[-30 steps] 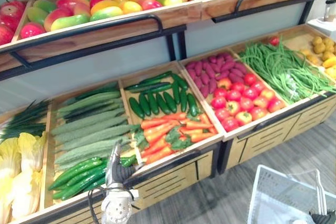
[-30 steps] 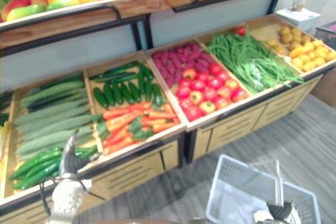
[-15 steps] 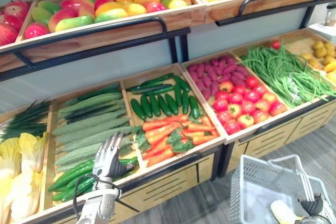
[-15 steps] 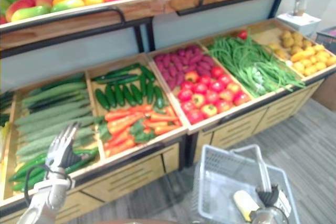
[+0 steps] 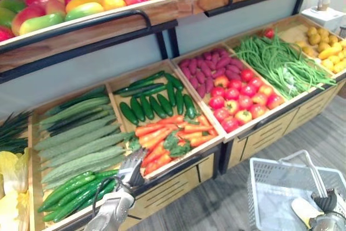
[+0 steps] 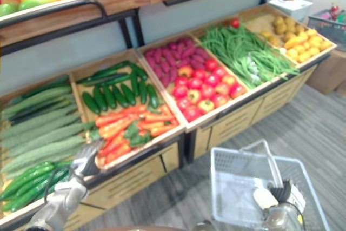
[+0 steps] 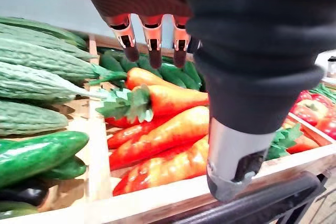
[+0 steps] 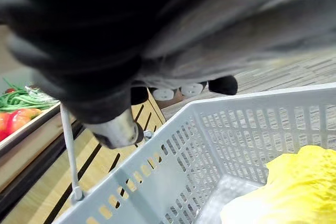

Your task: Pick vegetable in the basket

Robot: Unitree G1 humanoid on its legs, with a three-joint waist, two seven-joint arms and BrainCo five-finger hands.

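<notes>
Fingers point(image 7: 153, 44) of the left hand point(image 5: 131, 170) are straight and spread, holding nothing, at seven o'clock in the head view over the stall's front edge. Carrots point(image 7: 169, 129) lie just past them toward one o'clock, and green cucumbers point(image 5: 73, 190) toward nine. At five o'clock the right hand point(image 5: 331, 203) is curled round the handle point(image 5: 315, 176) of the white basket point(image 5: 273, 196). A pale yellow vegetable point(image 8: 283, 192) lies on the basket's bottom.
</notes>
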